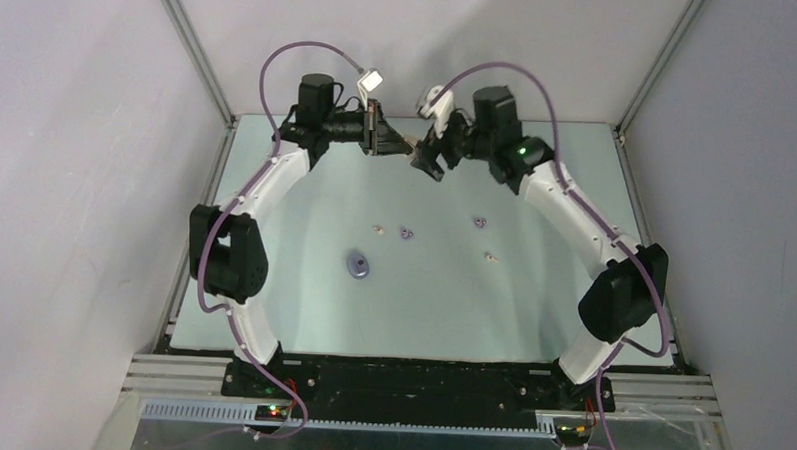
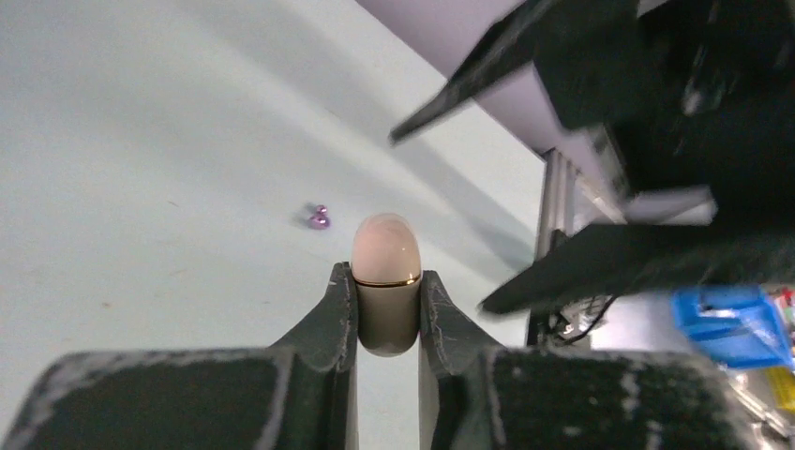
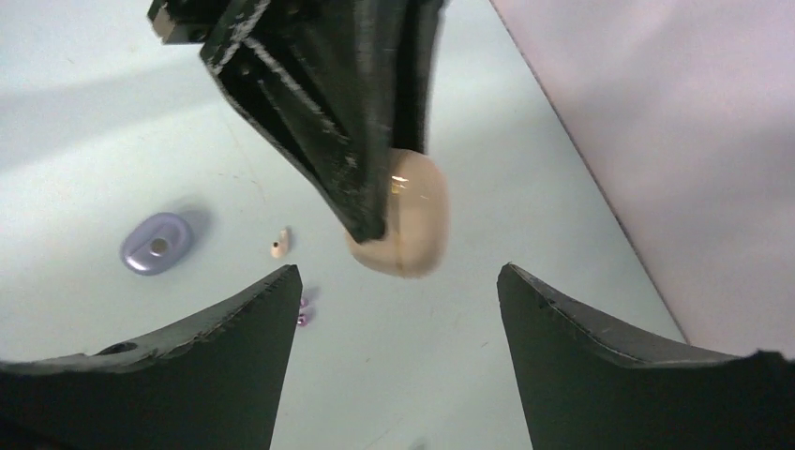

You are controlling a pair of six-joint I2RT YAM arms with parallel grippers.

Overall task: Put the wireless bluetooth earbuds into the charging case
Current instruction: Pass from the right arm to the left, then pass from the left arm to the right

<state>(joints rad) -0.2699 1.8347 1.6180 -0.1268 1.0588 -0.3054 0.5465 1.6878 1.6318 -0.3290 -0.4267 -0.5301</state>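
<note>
A cream charging case [image 2: 385, 281] with a gold seam is held end-up between the fingers of my left gripper [image 2: 385, 277], which is shut on it above the far end of the table [image 1: 301, 312]. The case looks closed. My right gripper [image 3: 398, 281] stands open just beside it, facing the case [image 3: 417, 220], with nothing between its fingers [image 2: 600, 258]. Two cream earbuds [image 1: 378, 227] [image 1: 489, 256] and two purple earbuds [image 1: 405, 232] [image 1: 480, 223] lie loose mid-table. A purple charging case [image 1: 357, 266] lies nearer the left arm.
Pale walls and metal frame posts [image 1: 195, 53] close in the table at the back and sides. Both arms meet at the far edge, close to the back wall. A blue bin [image 2: 727, 319] sits beyond the table's edge.
</note>
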